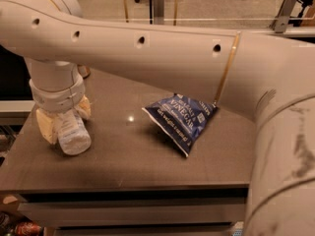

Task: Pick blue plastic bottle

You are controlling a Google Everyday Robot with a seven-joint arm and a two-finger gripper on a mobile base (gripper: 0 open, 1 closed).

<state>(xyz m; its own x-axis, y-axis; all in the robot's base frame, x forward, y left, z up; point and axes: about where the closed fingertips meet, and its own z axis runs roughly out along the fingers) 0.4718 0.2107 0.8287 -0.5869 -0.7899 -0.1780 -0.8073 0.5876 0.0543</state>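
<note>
The blue plastic bottle (74,135) is a pale, clear bottle with a light label, lying on the dark table top (128,156) at the left. My gripper (66,118) comes down on it from above, under the white wrist (55,90). Its cream fingers (47,125) sit on both sides of the bottle's upper part, not yet closed on it. The bottle's lower end sticks out toward the front. The top of the bottle is hidden by the gripper.
A dark blue chip bag (181,118) lies at the middle right of the table. My big white arm (162,50) spans the view above it. A small brownish object (84,72) peeks out behind the wrist. The table's front edge (128,187) is near.
</note>
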